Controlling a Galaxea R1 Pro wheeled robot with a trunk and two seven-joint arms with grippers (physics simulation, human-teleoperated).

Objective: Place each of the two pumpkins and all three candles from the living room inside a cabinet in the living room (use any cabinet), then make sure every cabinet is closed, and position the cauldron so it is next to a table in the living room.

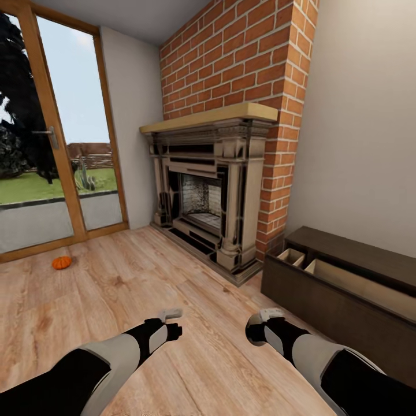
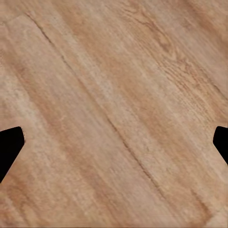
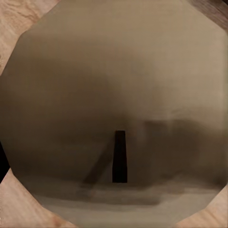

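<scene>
One orange pumpkin (image 1: 62,262) lies on the wood floor by the glass door, far left of both arms. The dark-brown cabinet (image 1: 323,306) stands low against the right wall, with its front panels pulled open and pale compartments (image 1: 292,256) showing from above. My right gripper (image 1: 264,332) hangs just left of the cabinet's near end. A tan-grey candle (image 3: 114,95) with a black wick sits so close in the right wrist view that it hides the fingers, held in that gripper. My left gripper (image 2: 114,147) is open over bare floor, with only its dark fingertips (image 2: 9,147) showing.
A brick chimney with a stone fireplace (image 1: 208,190) stands ahead, its hearth reaching the floor beside the cabinet's end. A tall glass door (image 1: 52,144) fills the left wall. Open wood floor (image 1: 144,277) lies between the arms and the pumpkin.
</scene>
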